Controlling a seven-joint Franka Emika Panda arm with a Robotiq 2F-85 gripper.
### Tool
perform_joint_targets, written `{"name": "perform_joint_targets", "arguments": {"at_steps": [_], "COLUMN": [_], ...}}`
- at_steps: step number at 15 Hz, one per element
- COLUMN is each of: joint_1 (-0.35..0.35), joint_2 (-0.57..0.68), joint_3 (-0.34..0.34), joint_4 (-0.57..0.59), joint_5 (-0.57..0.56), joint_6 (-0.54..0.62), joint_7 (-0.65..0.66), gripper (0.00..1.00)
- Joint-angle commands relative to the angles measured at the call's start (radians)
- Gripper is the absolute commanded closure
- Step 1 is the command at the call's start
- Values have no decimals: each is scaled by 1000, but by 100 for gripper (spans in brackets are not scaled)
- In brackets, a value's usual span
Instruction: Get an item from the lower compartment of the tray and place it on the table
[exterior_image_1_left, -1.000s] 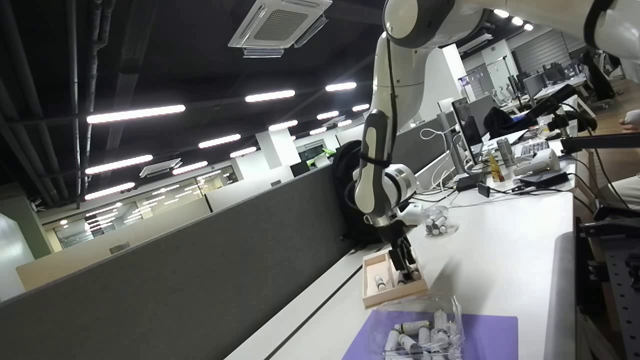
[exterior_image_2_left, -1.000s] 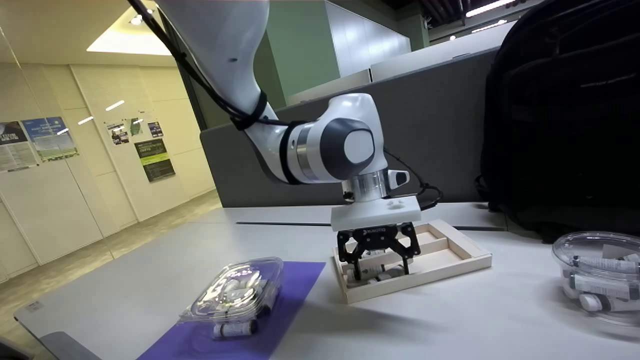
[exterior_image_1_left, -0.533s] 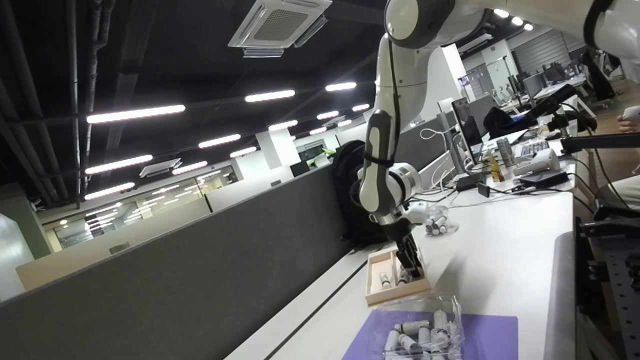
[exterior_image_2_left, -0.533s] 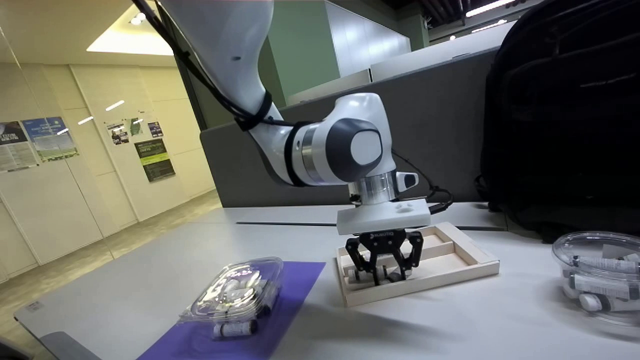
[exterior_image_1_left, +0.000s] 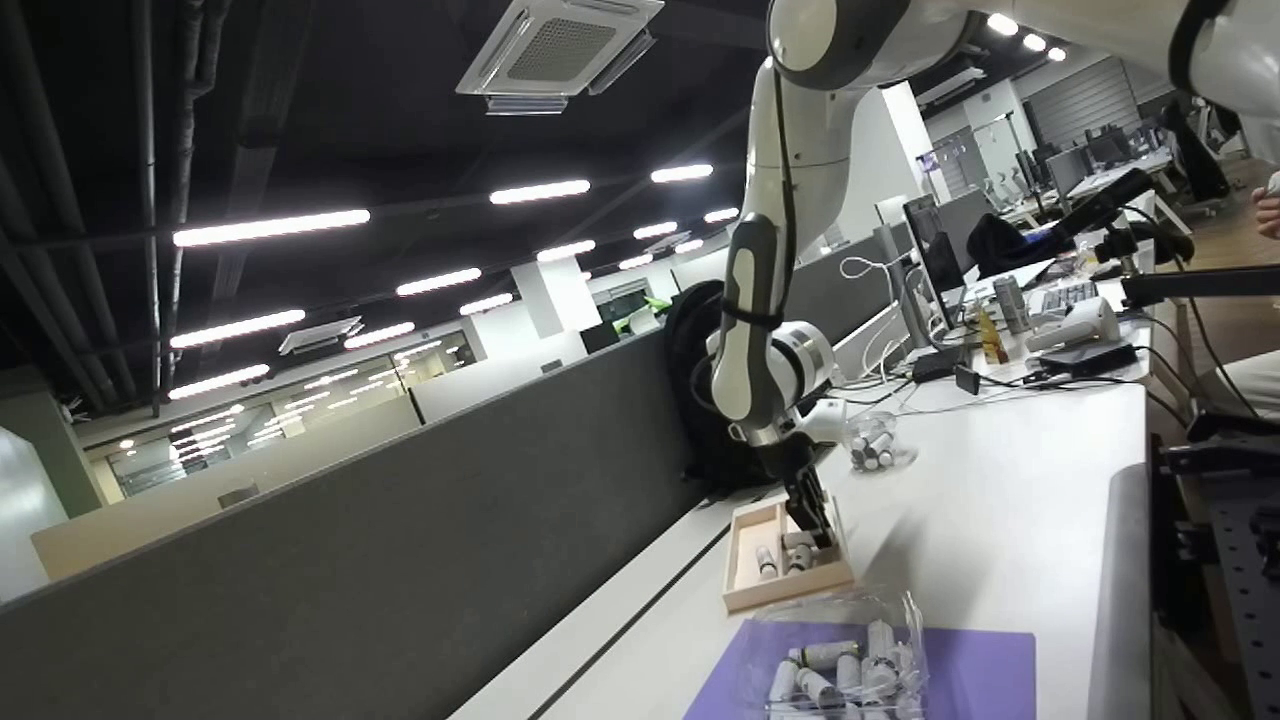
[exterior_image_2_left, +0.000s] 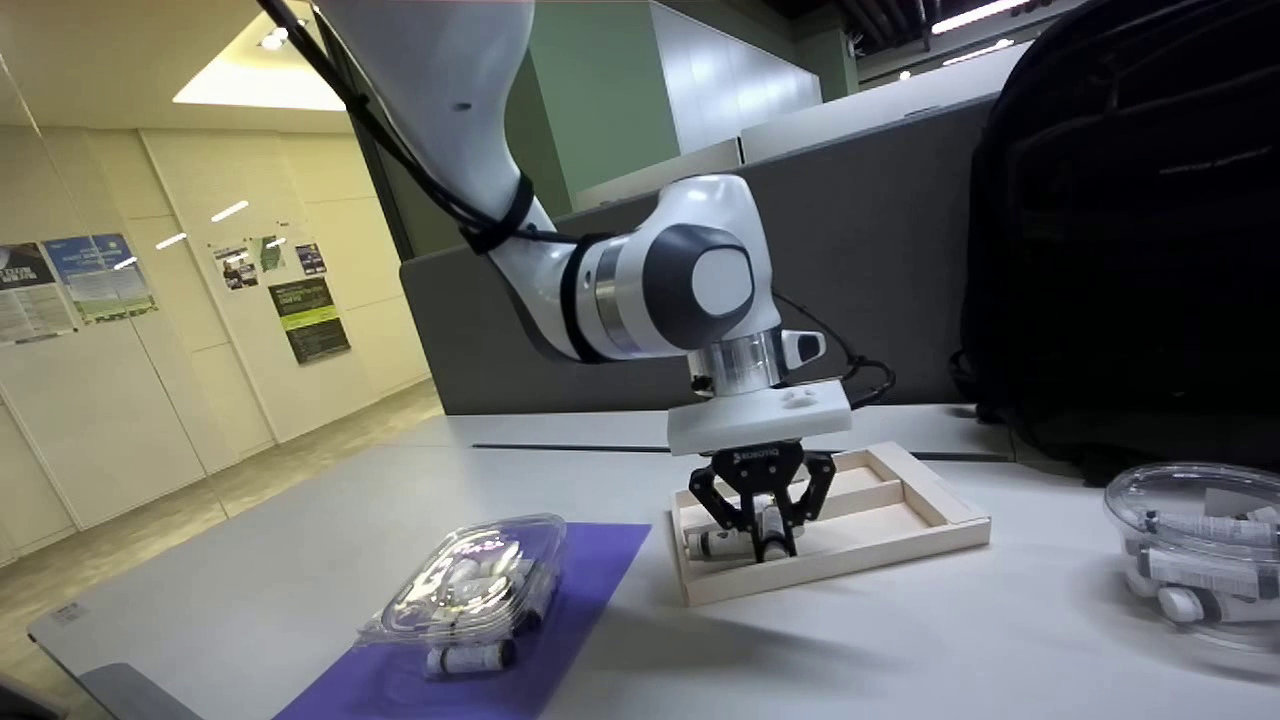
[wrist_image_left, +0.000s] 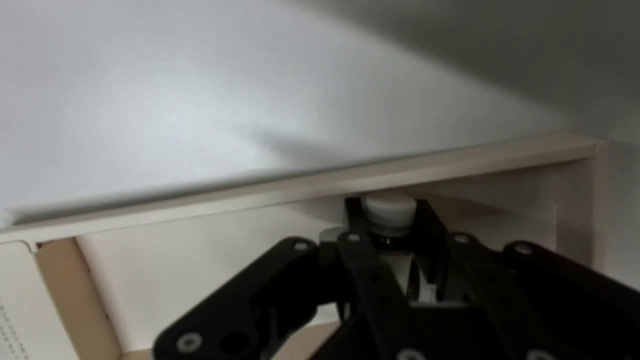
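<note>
Pincer (exterior_image_2_left: 776, 550): clamped on a white vial, pointing down into the tray.
Fingers (wrist_image_left: 354, 212): black, one on either side of the catch — in the wrist view they press close around its white cap.
Gripped vial (exterior_image_2_left: 770, 525): within the compartment beside the tray's long outer wall, cap end toward that wall; whether it touches the floor beneath, I cannot tell.
Second vial (exterior_image_2_left: 722, 543): lying in the same compartment, just beside the fingers, a dark band near one end.
Third vial (exterior_image_1_left: 766, 562): across the divider, in the compartment nearer the partition.
Tray (exterior_image_2_left: 880, 556): pale tan, shallow, split by thin strips, flat on the worktop.
Printed piece (wrist_image_left: 25, 300): white with small dark lettering, at the left of the wrist view.
Worktop (exterior_image_2_left: 900, 640): smooth and white, a soft shadow falling beside the tray.
Purple mat (exterior_image_2_left: 600, 580): flat on the worktop, near the tray.
Clear container (exterior_image_2_left: 425, 622): on the mat, full of white vials — plain in both exterior views.
Round tub (exterior_image_2_left: 1170, 490): transparent, vials inside, well apart from the tray on the side away from the mat.
Arm (exterior_image_2_left: 605, 300): white, dark cable strapped along it.
Partition (exterior_image_2_left: 870, 280): dark grey, behind the worktop.
Backpack (exterior_image_2_left: 1130, 280): black, by the partition.
</note>
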Motion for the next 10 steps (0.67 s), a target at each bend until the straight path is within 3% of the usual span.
{"name": "perform_joint_targets", "arguments": {"at_steps": [1,6,10], "joint_1": [39,107,158], "joint_2": [-87,-164,-154], "joint_3": [-2,13,34], "joint_4": [-63,-103,-75], "joint_5": [-32,-68,-83], "joint_6": [-4,-19,-63], "joint_7": [12,4,-6], "gripper": [93,93,93]}}
